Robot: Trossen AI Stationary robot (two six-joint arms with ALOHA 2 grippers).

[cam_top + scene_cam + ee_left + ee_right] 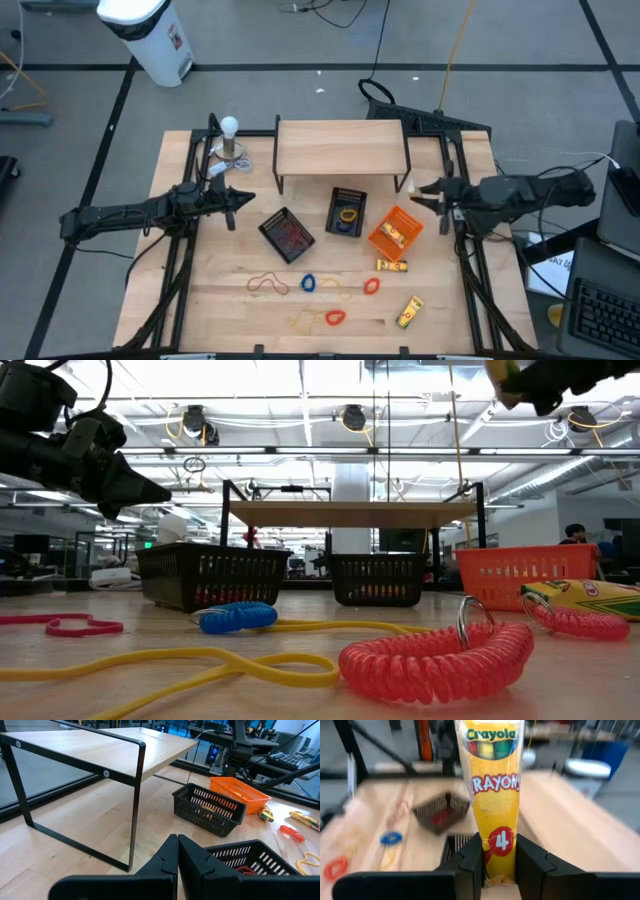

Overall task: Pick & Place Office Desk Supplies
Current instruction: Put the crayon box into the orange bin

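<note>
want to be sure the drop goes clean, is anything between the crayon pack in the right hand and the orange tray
Nothing visible is in the way. The right hand grips the crayon pack up in the air near the shelf's right end; the orange tray sits open-topped on the table nearby, already holding one yellow pack.

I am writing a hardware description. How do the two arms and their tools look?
Both arms are dark, almost black, slim and jointed. The left tool and right tool each end in two angular, matte black fingers. No markings show on them. Black cables trail behind the table.
</note>
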